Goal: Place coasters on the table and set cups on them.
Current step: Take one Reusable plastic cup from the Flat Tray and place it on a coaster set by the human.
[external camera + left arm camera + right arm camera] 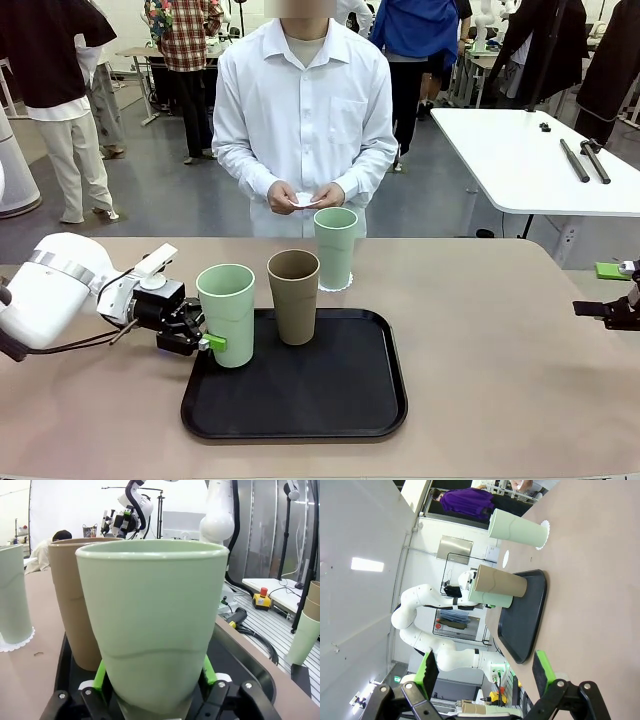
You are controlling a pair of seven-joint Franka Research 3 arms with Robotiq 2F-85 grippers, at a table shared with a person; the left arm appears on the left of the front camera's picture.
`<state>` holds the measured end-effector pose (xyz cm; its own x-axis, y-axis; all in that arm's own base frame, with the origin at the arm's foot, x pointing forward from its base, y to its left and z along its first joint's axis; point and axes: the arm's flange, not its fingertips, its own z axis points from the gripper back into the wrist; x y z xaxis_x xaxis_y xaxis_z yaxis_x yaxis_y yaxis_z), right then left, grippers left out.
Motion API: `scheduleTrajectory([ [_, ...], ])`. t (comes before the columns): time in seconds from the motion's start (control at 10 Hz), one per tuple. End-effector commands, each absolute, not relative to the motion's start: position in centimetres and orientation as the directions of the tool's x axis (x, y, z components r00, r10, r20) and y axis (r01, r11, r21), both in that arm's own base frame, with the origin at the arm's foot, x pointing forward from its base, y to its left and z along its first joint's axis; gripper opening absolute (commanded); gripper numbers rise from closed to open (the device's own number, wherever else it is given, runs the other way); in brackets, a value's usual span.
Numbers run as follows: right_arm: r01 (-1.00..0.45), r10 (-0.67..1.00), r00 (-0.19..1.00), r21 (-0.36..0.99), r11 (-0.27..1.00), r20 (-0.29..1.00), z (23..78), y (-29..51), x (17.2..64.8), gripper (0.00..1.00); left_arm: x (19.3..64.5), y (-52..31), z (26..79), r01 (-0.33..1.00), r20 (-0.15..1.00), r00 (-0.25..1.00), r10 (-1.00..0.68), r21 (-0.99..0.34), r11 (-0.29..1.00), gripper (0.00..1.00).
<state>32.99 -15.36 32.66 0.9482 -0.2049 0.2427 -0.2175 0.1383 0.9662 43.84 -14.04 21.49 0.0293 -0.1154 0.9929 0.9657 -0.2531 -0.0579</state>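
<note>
Counter (500, 340) carries the black tray (340, 395) near its front edge, centre. Green cup (227, 305) stands at the tray's left edge, left pincer (212, 342) clamped on its lower part. Tan cup (294, 295) is at the tray's far edge. Second green cup (335, 245) is off the tray, just past that far edge, standing on a coaster (347, 284). Right pincer (485, 670) at the counter's right edge has its jaws apart and empty. Person's hands (305, 195) hold another coaster (303, 202).
</note>
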Motion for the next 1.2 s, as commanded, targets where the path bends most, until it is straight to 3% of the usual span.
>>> scheduleTrajectory([
  [0.0,-0.221,-0.204,0.948,0.966,0.131,0.245,32.8,-15.3,32.9,1.00,41.8,-13.3,21.0,0.964,0.992,0.020,-0.122,-0.051,-0.262,0.00],
  [0.2,-0.221,-0.204,0.948,0.966,0.131,0.245,32.8,-15.3,32.9,1.00,41.2,-12.4,27.9,0.980,0.977,0.093,-0.193,-0.124,-0.154,0.00],
  [0.6,-0.221,-0.204,0.948,0.966,0.131,0.245,32.8,-15.3,32.9,1.00,42.7,-10.5,40.5,0.994,0.980,0.100,-0.172,-0.104,-0.014,0.00],
  [0.8,-0.221,-0.204,0.948,0.966,0.131,0.245,32.8,-15.3,32.9,1.00,43.3,-10.6,43.2,0.995,0.981,0.101,-0.166,-0.102,0.005,0.00],
  [0.9,-0.221,-0.204,0.948,0.966,0.131,0.245,32.8,-15.3,32.9,1.00,42.4,-10.6,43.4,0.993,0.977,0.085,-0.195,-0.100,-0.070,0.00],
  [1.1,-0.221,-0.204,0.948,0.966,0.131,0.245,32.8,-15.3,32.9,1.00,42.9,-9.7,43.7,0.996,0.982,0.084,-0.169,-0.089,-0.022,0.00],
])
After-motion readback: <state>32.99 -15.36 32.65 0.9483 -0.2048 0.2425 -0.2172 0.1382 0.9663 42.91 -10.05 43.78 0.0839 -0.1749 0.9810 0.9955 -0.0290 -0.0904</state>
